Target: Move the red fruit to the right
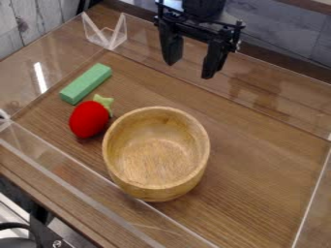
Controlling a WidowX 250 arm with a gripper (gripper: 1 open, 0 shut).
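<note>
The red fruit (89, 118), a small bright-red strawberry-like toy with a green leafy top, lies on the wooden table just left of the wooden bowl (157, 152), close to its rim. My gripper (192, 56) hangs at the back centre, well above and behind both, pointing down. Its two black fingers stand apart with nothing between them, so it is open.
A flat green block (85, 83) lies behind the fruit to the upper left. Clear plastic walls (77, 189) fence the table, with a clear stand (105, 31) at the back left. Bare wood (265, 136) stretches right of the bowl.
</note>
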